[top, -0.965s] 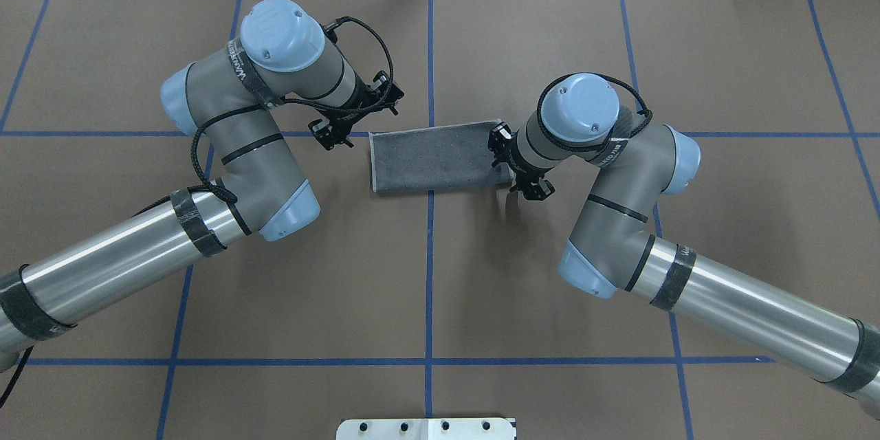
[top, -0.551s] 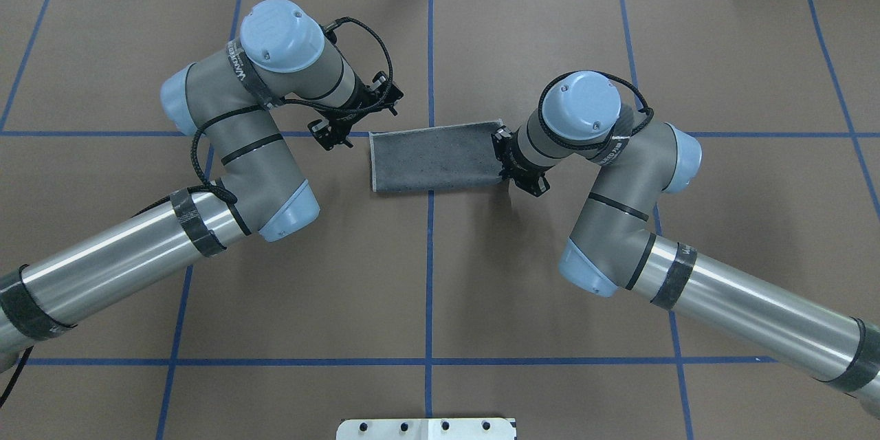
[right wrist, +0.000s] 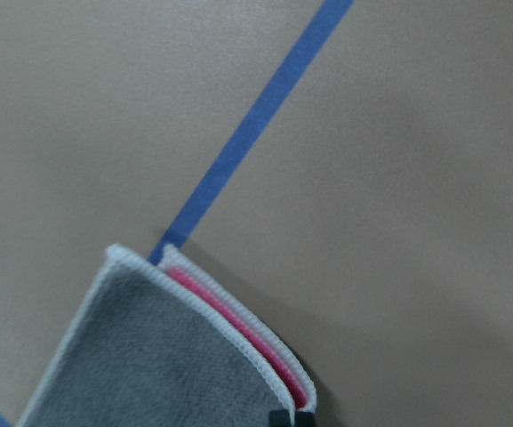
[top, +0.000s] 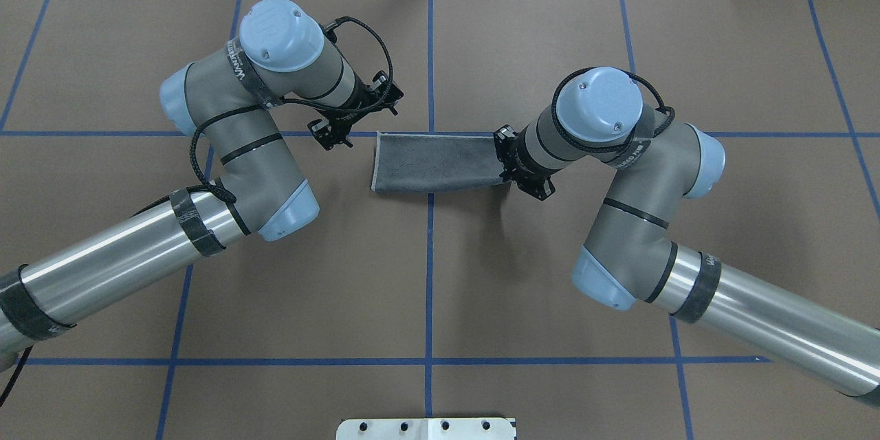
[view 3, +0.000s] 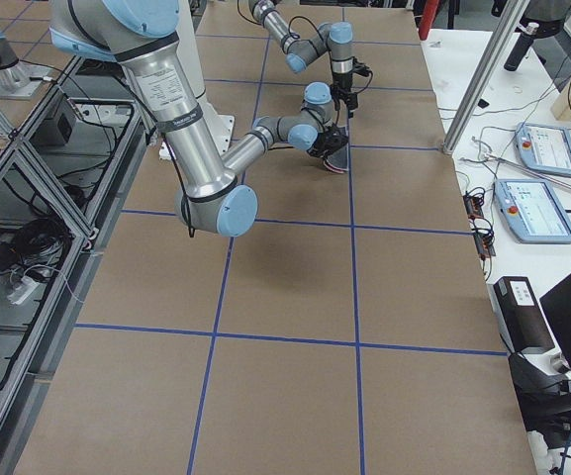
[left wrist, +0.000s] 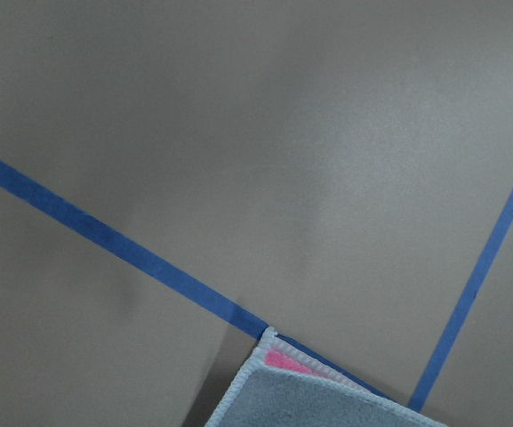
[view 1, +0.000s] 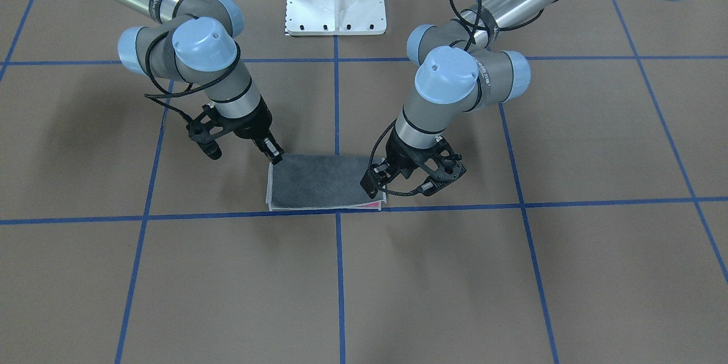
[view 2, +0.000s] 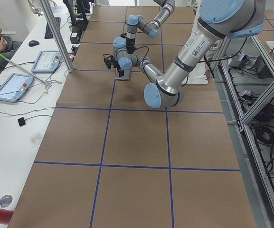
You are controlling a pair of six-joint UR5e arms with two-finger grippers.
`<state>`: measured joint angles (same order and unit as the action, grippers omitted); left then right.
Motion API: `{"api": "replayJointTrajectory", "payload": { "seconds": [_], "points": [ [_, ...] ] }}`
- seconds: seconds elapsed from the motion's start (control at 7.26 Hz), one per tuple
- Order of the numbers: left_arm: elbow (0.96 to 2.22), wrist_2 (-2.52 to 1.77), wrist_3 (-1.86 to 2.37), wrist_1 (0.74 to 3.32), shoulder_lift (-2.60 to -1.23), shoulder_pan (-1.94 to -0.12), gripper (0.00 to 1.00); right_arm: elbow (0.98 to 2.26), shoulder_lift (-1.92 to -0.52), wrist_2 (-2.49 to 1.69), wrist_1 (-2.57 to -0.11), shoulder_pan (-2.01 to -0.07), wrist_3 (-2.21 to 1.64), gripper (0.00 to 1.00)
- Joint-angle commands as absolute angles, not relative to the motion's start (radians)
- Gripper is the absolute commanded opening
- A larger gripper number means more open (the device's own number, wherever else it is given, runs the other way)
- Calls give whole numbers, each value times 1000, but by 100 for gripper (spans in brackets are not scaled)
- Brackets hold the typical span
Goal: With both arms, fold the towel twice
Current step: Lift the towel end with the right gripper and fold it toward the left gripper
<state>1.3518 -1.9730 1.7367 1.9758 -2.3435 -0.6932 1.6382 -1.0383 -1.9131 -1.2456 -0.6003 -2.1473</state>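
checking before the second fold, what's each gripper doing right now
Left gripper: beside the towel, not on it; open.
Right gripper: closed on the towel's end.

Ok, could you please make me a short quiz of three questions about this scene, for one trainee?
1. True or false: the towel lies with its pink face upward.
2. Which gripper is shut on the towel's end? A left; B right; C neither.
3. Fill the gap: the grid lines on the table are ___.
Key: 1 false, the dark grey face is up; 2 B, the right gripper; 3 blue.
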Motion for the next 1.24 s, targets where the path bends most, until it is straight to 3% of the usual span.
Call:
{"api": "replayJointTrajectory", "payload": {
  "seconds": [0.0,0.55,0.69,0.83,0.96,1.1],
  "points": [
    [1367,-1974,1736,1971,-2342,-695,100,1759,-1088,-1919,-1293,-519,-2263,0],
    [1384,-1973,1738,1965,-2339,-693,100,1813,-1075,-1997,-1292,-396,-2376,0],
    [1385,-1973,1740,1965,-2339,-693,100,1815,-1069,-2000,-1290,-393,-2376,20],
    [1384,-1973,1740,1965,-2339,-693,100,1815,-1066,-2003,-1286,-384,-2375,82],
    [1384,-1973,1740,1965,-2338,-690,100,1833,-1065,-2011,-1282,-385,-2367,100],
    [1393,-1971,1740,1965,-2338,-684,100,1838,-1068,-2040,-1282,-438,-2361,100]
  ]
}}
